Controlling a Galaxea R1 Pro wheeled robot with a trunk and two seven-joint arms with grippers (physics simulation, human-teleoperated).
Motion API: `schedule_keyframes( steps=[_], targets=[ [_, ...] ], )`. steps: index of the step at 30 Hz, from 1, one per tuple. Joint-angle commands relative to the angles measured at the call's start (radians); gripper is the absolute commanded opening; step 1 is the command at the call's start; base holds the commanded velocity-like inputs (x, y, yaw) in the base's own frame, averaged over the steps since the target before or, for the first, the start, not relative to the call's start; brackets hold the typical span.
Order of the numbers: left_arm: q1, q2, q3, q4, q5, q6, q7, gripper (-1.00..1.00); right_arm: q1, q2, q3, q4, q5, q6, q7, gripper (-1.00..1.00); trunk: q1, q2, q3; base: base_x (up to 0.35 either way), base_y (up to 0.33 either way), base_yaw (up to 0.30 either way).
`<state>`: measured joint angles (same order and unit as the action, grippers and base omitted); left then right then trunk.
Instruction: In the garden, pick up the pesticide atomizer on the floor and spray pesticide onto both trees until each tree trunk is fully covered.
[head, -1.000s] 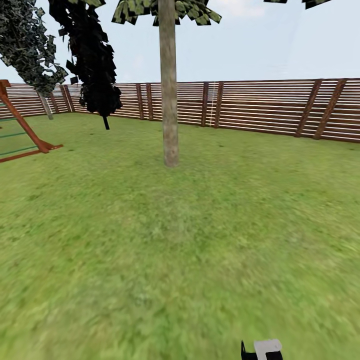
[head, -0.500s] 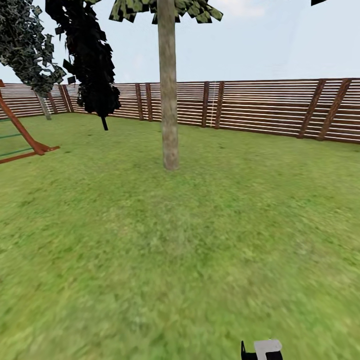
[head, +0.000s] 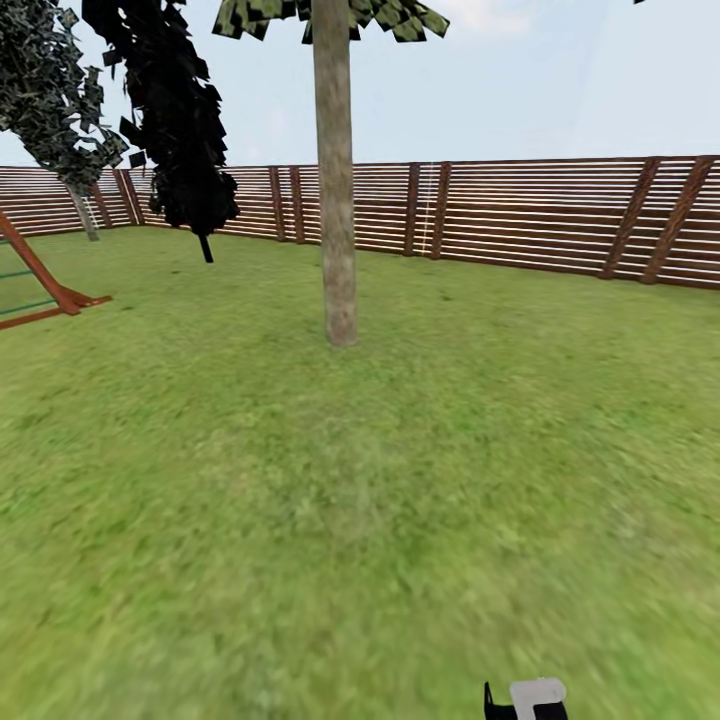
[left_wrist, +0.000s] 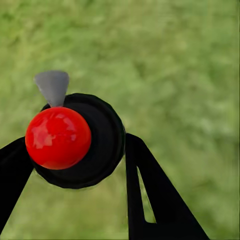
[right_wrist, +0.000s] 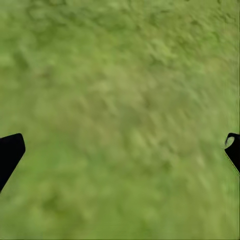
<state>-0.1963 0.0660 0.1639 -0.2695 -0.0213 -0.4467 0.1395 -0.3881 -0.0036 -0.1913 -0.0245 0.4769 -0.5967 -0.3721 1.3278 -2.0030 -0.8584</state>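
The left claw (left_wrist: 75, 165) grips the black, red-knobbed pesticide atomizer (left_wrist: 58, 137) above blurry green grass (head: 300, 520); the right claw (right_wrist: 120, 150) gapes wide. A mottled beige tree trunk (head: 337, 200) stands ahead, before the brown slatted fence (head: 540, 215).

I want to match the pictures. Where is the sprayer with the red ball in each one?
Head view: cannot tell; a small white-and-black piece at the bottom edge is too little to name.
Left wrist view: the sprayer is close up, between the black fingers, over grass.
Right wrist view: grass between two wide-apart fingers.
Shared landmark: the grass.
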Motion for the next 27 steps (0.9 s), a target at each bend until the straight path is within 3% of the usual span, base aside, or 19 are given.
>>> schedule_keyframes(
  steps=[1, 27],
  targets=[
    [0.000, 0.000, -0.001, 0.000, 0.000, 0.000, 0.000, -1.00, 0.000, -0.001, 0.000, 0.000, 0.000, 0.000, 0.000, 1.00, 0.000, 0.000, 0.000, 0.344, 0.000, 0.000],
    [0.000, 0.000, 0.000, 0.001, 0.000, -0.001, 0.000, -1.00, 0.000, -0.003, 0.000, 0.000, 0.000, 0.000, 0.001, 1.00, 0.000, 0.000, 0.000, 0.344, 0.000, 0.000]
  ],
)
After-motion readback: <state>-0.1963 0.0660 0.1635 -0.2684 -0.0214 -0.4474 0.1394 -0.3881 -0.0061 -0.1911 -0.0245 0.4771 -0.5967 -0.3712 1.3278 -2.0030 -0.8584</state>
